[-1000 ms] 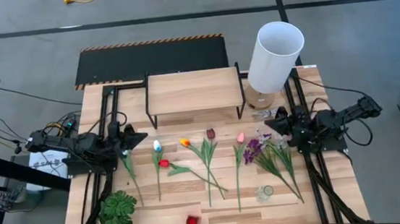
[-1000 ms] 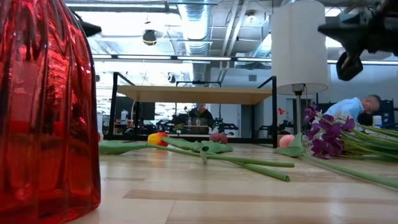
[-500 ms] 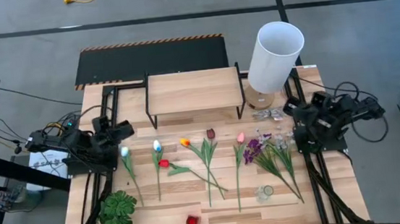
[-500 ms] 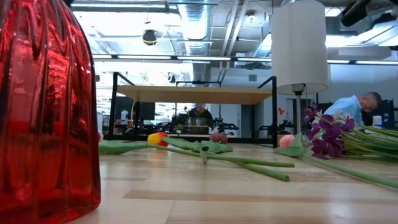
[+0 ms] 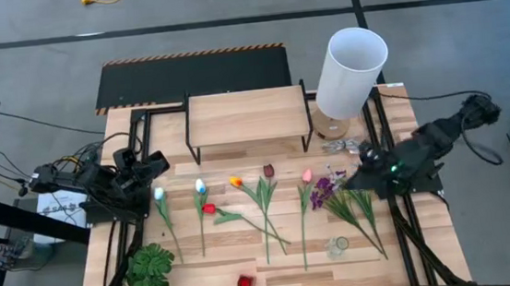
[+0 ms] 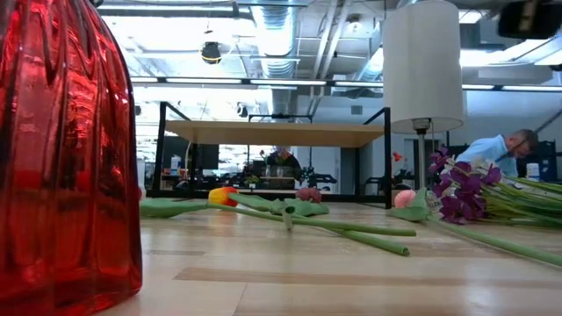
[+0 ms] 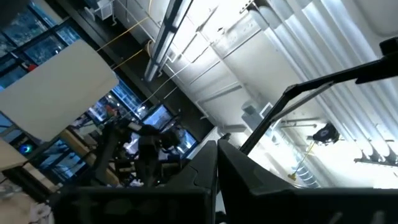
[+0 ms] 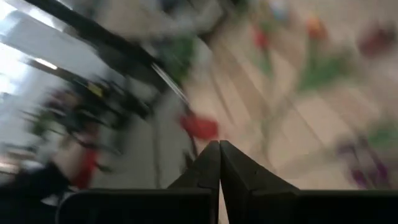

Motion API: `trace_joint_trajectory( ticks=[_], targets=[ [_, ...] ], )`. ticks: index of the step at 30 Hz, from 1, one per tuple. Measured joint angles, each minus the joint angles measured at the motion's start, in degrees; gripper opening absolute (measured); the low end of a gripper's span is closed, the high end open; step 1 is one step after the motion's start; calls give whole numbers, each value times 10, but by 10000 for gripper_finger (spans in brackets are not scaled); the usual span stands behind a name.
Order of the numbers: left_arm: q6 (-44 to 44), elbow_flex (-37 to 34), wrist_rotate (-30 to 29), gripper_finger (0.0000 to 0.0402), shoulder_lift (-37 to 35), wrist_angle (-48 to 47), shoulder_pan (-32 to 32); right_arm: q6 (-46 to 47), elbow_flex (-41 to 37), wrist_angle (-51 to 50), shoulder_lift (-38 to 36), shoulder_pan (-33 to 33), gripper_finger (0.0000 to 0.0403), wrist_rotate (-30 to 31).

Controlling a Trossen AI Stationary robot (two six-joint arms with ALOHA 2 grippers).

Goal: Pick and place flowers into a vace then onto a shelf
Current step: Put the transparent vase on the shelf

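Note:
Several long green-stemmed tulips lie flat in a row on the wooden table: white (image 5: 160, 195), red (image 5: 209, 208), orange (image 5: 235, 181), dark maroon (image 5: 269, 170) and pink (image 5: 306, 176). A bunch of purple and white blossoms (image 5: 326, 190) lies to their right. A red glass vase (image 5: 245, 284) stands near the front edge and looms at the left of the low view (image 6: 61, 149). The shelf (image 5: 247, 116) stands at the back. My left gripper (image 5: 157, 161) is shut and empty at the table's left edge, tipped upward (image 7: 216, 149). My right gripper (image 5: 361, 173) is shut and empty above the right edge, beside the purple bunch (image 8: 219, 146).
A white cylindrical lamp shade (image 5: 350, 70) stands at the back right. A green leafy plant (image 5: 151, 272) lies at the front left, and a small clear glass (image 5: 338, 245) stands at the front right. A black panel with a striped edge (image 5: 192, 74) lies behind the shelf.
My right gripper has risen out of the low view's top, then swung and tipped down toward the table near the purple bunch; its wrist view is blurred. My left gripper has drawn back a little toward the table's left edge. The flowers have not moved.

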Motion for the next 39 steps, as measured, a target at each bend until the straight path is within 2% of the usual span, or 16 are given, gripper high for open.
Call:
trace_joint_trajectory(
  ticks=[13,16,19,22,25,31,39],
  targets=[
    [0,0,1,0,8,-12,0,193,201,-251,319,165,0,4],
    [0,0,10,0,8,-17,0,218,244,-286,380,200,0,36],
    [0,0,18,0,8,-25,0,254,280,-312,428,239,0,99],
    [0,0,30,0,8,-29,0,305,297,-318,468,288,0,179],
    [0,0,38,0,8,-31,0,383,300,-323,505,332,0,227],
    [-1,0,41,0,8,-33,0,527,300,-330,572,392,0,240],
    [-1,0,41,0,8,-78,0,548,299,-328,627,391,0,227]
  ],
)
